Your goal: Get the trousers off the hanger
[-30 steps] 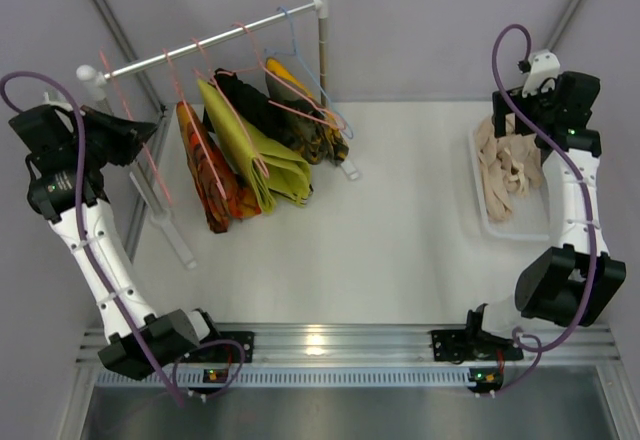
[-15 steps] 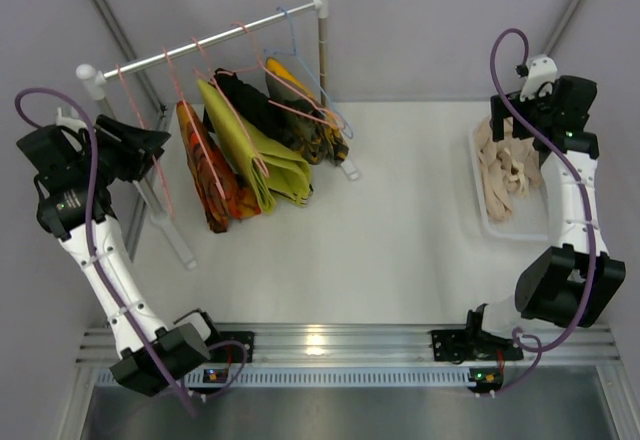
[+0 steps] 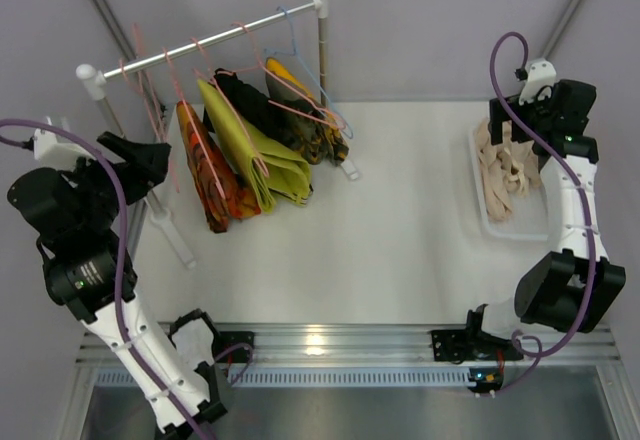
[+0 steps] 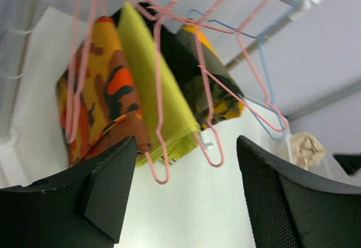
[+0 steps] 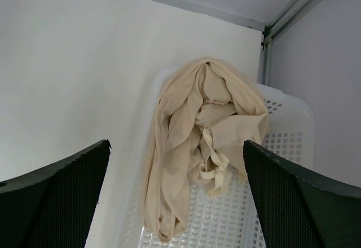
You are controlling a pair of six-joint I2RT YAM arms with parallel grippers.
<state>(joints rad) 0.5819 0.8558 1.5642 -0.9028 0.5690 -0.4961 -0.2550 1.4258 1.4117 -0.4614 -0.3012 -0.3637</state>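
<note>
Orange-red patterned trousers (image 3: pixel 212 175) (image 4: pixel 96 90) hang folded over a pink hanger (image 3: pixel 190 100) on the white rail (image 3: pixel 230 32). Pale beige trousers (image 3: pixel 505 165) (image 5: pixel 197 141) lie bunched in a white basket (image 3: pixel 520 228) (image 5: pixel 285 146) at the right. My left gripper (image 3: pixel 148 160) (image 4: pixel 186 197) is open with nothing between its fingers, just left of the rack and short of the orange-red pair. My right gripper (image 3: pixel 515 120) (image 5: pixel 175 197) hovers wide open and empty above the basket.
Yellow-green trousers (image 3: pixel 262 155) (image 4: pixel 152 84) and a dark patterned pair (image 3: pixel 300 120) hang further right, with a blue hanger (image 3: pixel 300 60). An empty pink hanger (image 3: pixel 150 90) dangles at the rail's left end. The rack's post and foot (image 3: pixel 165 225) stand by my left arm.
My left gripper has opened and let go of the empty pink hanger, which swung back under the rail. The left arm has pulled back toward the near side. The right arm stayed put.
</note>
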